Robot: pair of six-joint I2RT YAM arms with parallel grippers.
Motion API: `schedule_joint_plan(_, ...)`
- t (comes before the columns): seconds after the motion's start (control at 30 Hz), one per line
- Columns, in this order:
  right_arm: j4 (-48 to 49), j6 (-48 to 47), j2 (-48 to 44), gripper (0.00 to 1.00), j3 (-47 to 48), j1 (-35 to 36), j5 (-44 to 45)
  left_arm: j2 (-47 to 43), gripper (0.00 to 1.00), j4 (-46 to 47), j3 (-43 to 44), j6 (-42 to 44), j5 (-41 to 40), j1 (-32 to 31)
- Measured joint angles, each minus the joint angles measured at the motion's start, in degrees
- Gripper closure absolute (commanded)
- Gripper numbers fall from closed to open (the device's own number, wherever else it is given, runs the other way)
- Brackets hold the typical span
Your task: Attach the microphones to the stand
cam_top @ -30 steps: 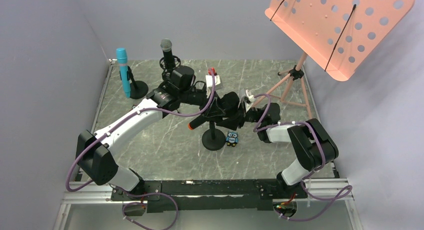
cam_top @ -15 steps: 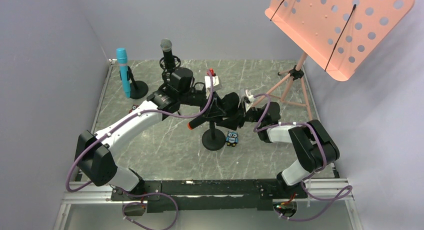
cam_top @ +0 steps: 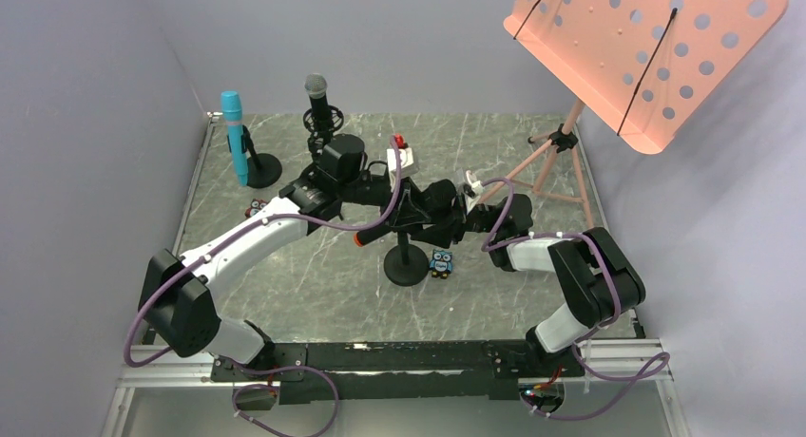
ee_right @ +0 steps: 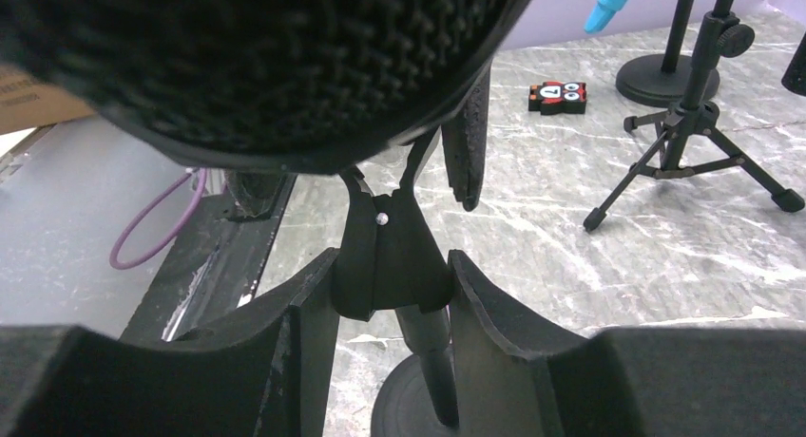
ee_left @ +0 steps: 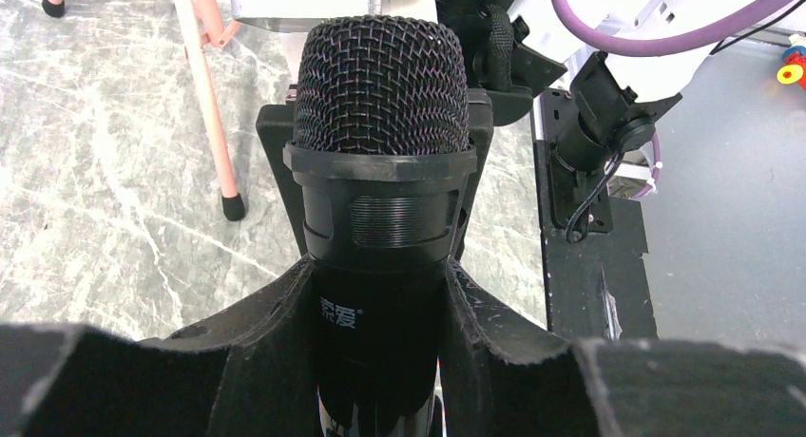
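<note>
- the all-black microphone (ee_left: 380,209) is a slim matte cylinder with a threaded collar and a rounded black wire-mesh head (ee_left: 380,71). its other end carries an orange ring (cam_top: 360,239).
- it is at the middle of the top view, off the worktop (cam_top: 314,285), which has a grey marble pattern with white veins. its long axis is tilted, with the ring end at lower left and the head at upper right.
- the left gripper (ee_left: 380,285) is closed on the microphone's body, one padded black finger (ee_left: 257,361) on each side.
- the right gripper (ee_right: 390,266) is clamped on the black plastic clip (ee_right: 385,252) of the centre stand (cam_top: 407,266), which has a thin post on a round flat base. the mesh head fills the top of the right wrist view, blurred, just over the clip; i cannot tell whether they touch.
- the light blue microphone (cam_top: 233,138) stands near-upright in a round-based stand at upper left. the black microphone with silver mesh head (cam_top: 317,100) stands upright on a small tripod just right of it.
- a blue owl figure (cam_top: 440,262) sits just beside the centre stand's base.
- a small red and black figure (cam_top: 255,207) lies to the left of the arms.
- a pink perforated metal music stand (cam_top: 646,57) fills the upper right, with its tripod legs (cam_top: 551,161) near the right arm.
</note>
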Motion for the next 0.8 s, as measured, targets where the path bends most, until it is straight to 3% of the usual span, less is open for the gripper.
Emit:
schedule_joint_plan(0.23,0.61,0.52,0.00,0.32,0.00,0.02,-0.17,-0.31,1.00,0.09,-0.13,-0.15,-0.11,0.00)
schedule_joint_plan(0.43,2.32,1.42,0.00,0.28,0.00,-0.11,-0.24,-2.12,1.00,1.62,-2.19,-0.96,-0.59,0.28)
schedule_joint_plan(0.6,2.80,1.81,0.00,0.19,0.00,-0.13,-0.24,-3.43,0.97,3.93,-4.13,-2.03,-1.03,0.48)
schedule_joint_plan(0.67,2.82,1.86,0.00,0.17,0.00,-0.15,-0.24,-3.45,0.90,4.74,-4.48,-2.43,-1.22,0.55)
schedule_joint_plan(0.8,2.80,1.81,0.00,0.16,0.00,-0.26,-0.24,-3.45,0.55,5.09,-4.57,-3.48,-1.95,0.70)
